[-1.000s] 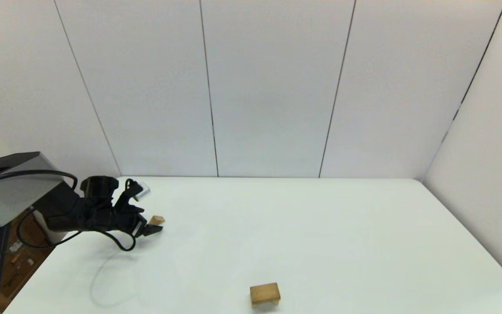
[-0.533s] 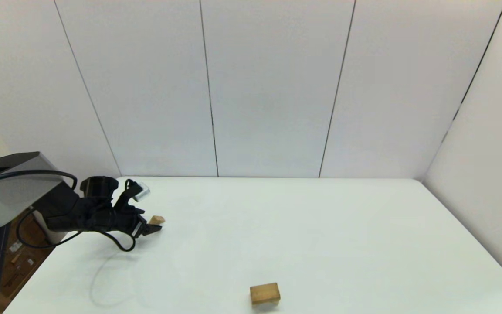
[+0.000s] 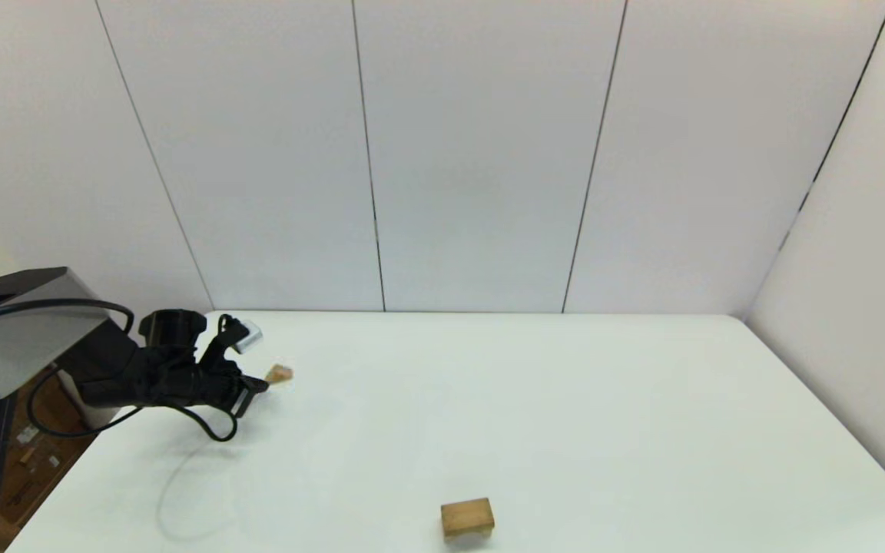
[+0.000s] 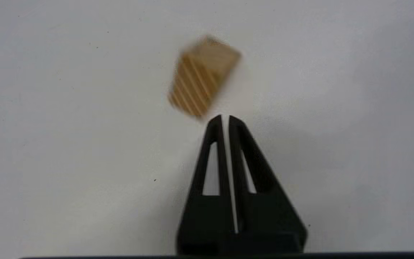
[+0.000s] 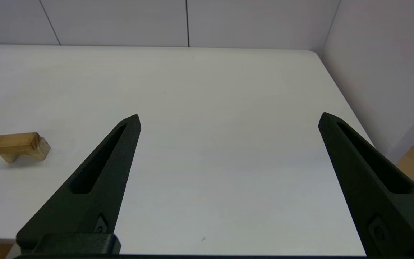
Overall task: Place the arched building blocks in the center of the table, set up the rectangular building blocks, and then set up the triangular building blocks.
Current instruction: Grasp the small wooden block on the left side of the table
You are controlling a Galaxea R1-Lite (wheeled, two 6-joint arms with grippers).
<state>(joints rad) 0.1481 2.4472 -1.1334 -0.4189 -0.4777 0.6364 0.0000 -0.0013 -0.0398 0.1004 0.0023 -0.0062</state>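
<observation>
— So, where's my left end effector (image 3: 258,386)?
— Near the tabletop's (image 3: 565,399) far left corner, pinched narrow on nothing, the small wedge (image 3: 280,374) just beyond. The arched block (image 3: 467,517) sits by the near edge.
— Right end effector (image 5: 228,120)?
— Spread wide, holding nothing.

Black left arm (image 3: 143,376), grey upper housing, looping black cable; 2 tapered, slotted black fingers (image 4: 216,151).

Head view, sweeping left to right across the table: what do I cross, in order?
Left claw, shut on nothing → small wooden block lying just beyond its tips → arched block near the front edge of the table. The right claw does not show in that view.
</observation>
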